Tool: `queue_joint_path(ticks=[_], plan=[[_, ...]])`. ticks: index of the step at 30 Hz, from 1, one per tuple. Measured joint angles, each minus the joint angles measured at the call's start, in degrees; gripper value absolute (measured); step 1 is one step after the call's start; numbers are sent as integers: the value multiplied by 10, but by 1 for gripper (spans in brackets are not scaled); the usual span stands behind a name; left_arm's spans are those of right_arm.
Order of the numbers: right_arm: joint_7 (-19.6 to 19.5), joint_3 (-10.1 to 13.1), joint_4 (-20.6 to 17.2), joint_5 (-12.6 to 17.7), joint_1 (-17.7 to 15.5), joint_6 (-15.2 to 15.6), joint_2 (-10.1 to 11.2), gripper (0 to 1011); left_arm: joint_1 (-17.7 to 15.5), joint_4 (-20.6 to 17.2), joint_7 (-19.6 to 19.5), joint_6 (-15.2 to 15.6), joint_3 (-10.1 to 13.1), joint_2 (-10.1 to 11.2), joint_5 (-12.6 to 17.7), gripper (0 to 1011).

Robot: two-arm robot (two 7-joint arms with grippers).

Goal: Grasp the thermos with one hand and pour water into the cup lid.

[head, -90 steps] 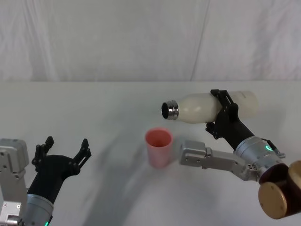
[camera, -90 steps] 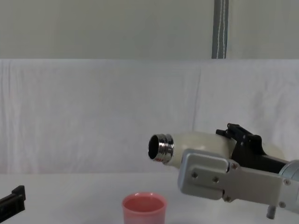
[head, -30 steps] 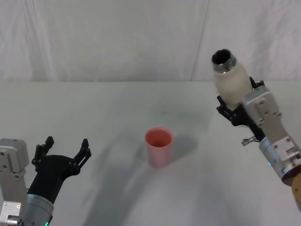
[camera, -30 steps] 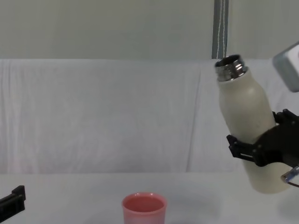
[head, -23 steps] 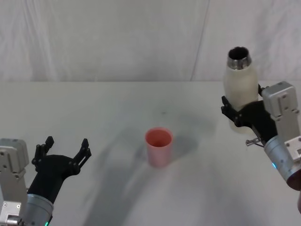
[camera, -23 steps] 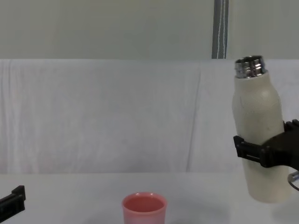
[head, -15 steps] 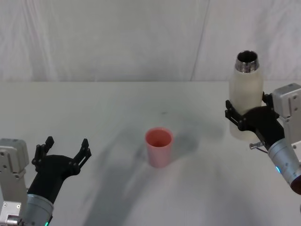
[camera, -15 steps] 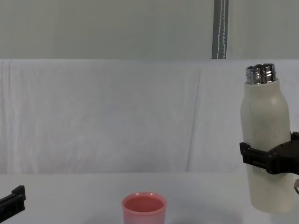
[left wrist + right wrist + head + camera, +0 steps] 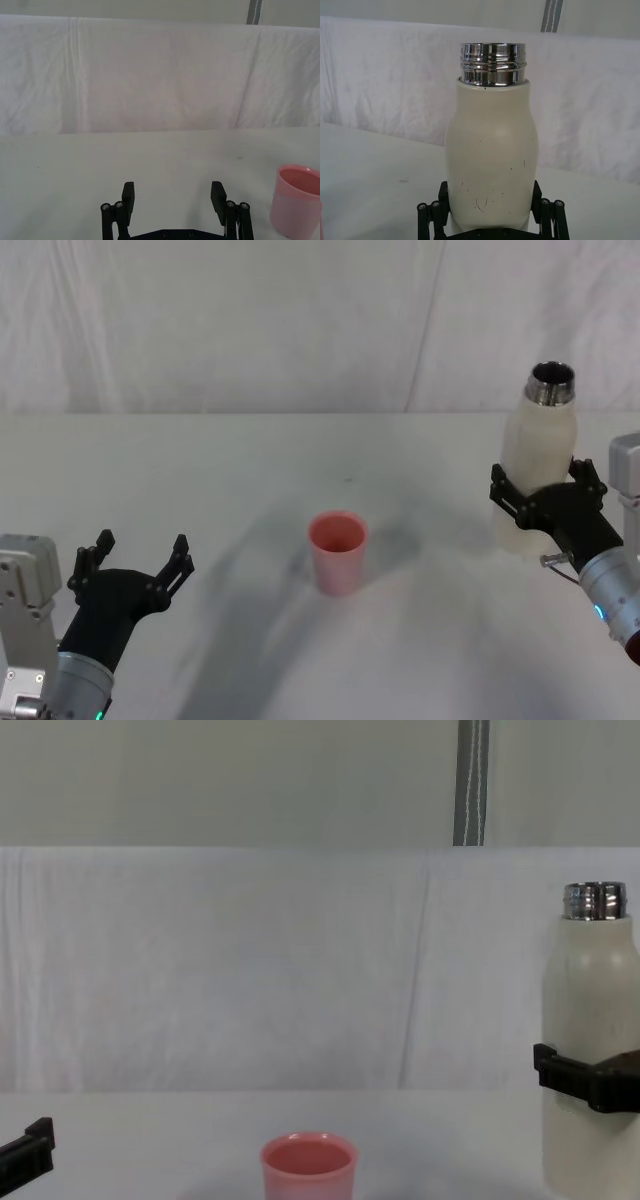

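The cream-white thermos (image 9: 537,455) stands upright at the right of the table, steel neck open at the top, with my right gripper (image 9: 545,502) shut around its lower body. The thermos (image 9: 491,160) rises between the black fingers (image 9: 431,216) in the right wrist view, and the chest view shows the thermos (image 9: 590,1040) at the right edge. The pink cup lid (image 9: 337,552) stands upright at the table's middle, well left of the thermos; the cup lid (image 9: 308,1165) also shows low in the chest view. My left gripper (image 9: 137,565) rests open at the near left, apart from the cup lid (image 9: 295,200).
The white table (image 9: 240,470) runs back to a white cloth backdrop (image 9: 300,320). A grey pole (image 9: 472,780) stands behind the cloth.
The thermos went from lying tipped over the cup lid to upright. My right gripper carried it rightward, away from the cup lid. The left arm has not moved.
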Motion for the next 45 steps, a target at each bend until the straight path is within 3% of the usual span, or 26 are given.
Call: queue_joint_path(ticks=[17, 45], plan=[[-13, 10, 39, 36, -5, -37, -7, 950, 0, 0, 0, 0, 0, 0, 0, 1001], [-17, 12, 76, 41, 5, -65, -5, 950, 0, 0, 0, 0, 0, 0, 0, 1001]])
